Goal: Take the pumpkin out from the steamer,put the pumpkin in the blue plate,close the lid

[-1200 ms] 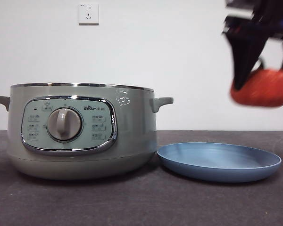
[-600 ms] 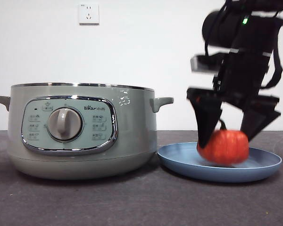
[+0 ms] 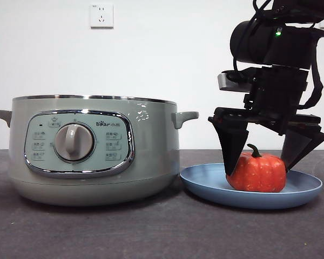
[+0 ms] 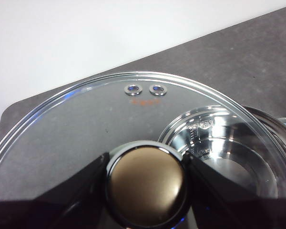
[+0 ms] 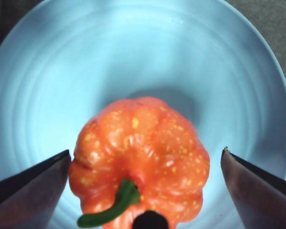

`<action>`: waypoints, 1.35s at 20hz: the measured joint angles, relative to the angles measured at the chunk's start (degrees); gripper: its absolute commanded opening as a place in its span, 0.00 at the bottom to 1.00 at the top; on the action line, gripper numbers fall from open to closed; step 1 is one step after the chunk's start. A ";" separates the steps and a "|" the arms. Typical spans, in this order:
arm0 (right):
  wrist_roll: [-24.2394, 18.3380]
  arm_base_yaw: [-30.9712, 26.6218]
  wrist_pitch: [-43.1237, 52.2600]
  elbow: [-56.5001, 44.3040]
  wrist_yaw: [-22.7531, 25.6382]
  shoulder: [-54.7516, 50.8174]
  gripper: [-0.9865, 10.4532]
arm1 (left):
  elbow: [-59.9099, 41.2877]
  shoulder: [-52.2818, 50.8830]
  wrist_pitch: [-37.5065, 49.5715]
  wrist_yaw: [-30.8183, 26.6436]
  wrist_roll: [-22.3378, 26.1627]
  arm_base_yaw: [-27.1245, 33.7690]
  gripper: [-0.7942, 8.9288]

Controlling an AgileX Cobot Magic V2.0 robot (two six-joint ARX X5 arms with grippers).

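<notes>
In the blue plate (image 3: 251, 186) beside the steamer (image 3: 94, 148) sits the pumpkin (image 3: 257, 172), upright; my right gripper (image 3: 265, 144) straddles it, fingers spread and clear, which I judge a release. My left gripper (image 4: 145, 183) pinches the lid (image 4: 86, 124) by its knob, held ready for closing

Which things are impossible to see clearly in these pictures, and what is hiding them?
- Steamer interior: front view is level, its wall hides it; through the lid only part shows.
- Panel labels: front view, too small.
- Left gripper: left wrist view, cut off by the edge, shut on the lid's knob.
- Pumpkin left side: front view, behind the open right gripper on the plate.
</notes>
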 measured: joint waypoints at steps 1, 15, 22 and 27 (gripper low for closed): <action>0.00 0.00 -0.44 0.00 -0.02 -0.50 0.56 | 0.00 0.26 0.26 0.92 0.00 0.00 0.07; 2.19 0.00 -3.10 -0.04 -0.17 -34.14 0.55 | -7.65 7.89 16.04 10.36 -2.60 -0.07 0.07; 3.58 0.00 -6.19 -0.04 -0.17 -43.78 0.55 | -14.19 13.64 25.09 13.84 -4.11 -0.07 0.07; 3.85 0.00 -9.18 -0.04 -0.15 -45.20 0.55 | -14.19 20.63 29.81 16.13 -5.22 -0.24 0.07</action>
